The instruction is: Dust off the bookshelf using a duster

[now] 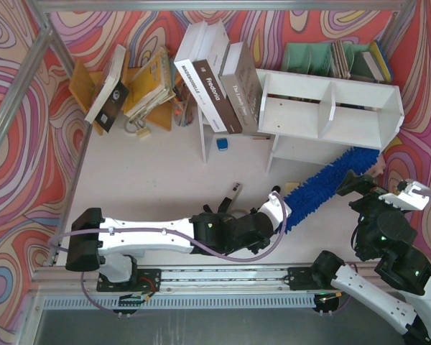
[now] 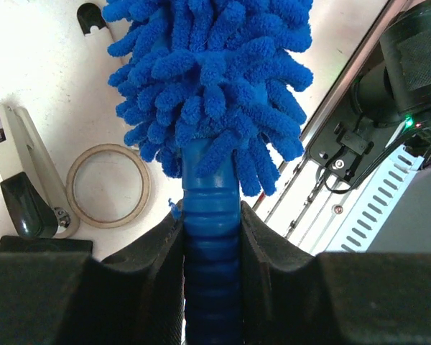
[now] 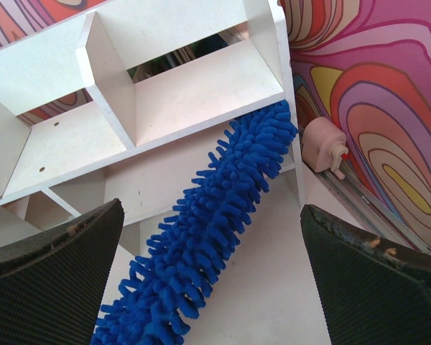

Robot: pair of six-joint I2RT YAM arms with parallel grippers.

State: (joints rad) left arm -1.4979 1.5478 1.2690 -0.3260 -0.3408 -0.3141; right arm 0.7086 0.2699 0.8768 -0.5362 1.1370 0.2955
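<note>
The white bookshelf [image 1: 330, 108] stands at the back right, with two compartments and a divider; it also shows in the right wrist view [image 3: 179, 93]. The blue fluffy duster [image 1: 330, 183] slants from the table's middle up to the shelf's lower right front edge, its tip touching there [image 3: 273, 136]. My left gripper [image 1: 276, 208] is shut on the duster's ribbed blue handle [image 2: 212, 237], with the shaggy head [image 2: 208, 79] just ahead of the jaws. My right gripper [image 1: 363, 180] is open and empty, its fingers wide apart above the duster's head [image 3: 208, 230] in front of the shelf.
Large books [image 1: 215, 79] lean left of the shelf. A green file rack [image 1: 309, 57] stands behind it and an orange-brown book stand [image 1: 86, 86] at the back left. A tape roll [image 2: 108, 185], a grey tool [image 2: 25, 180] and a pink bottle [image 3: 323, 144] lie nearby.
</note>
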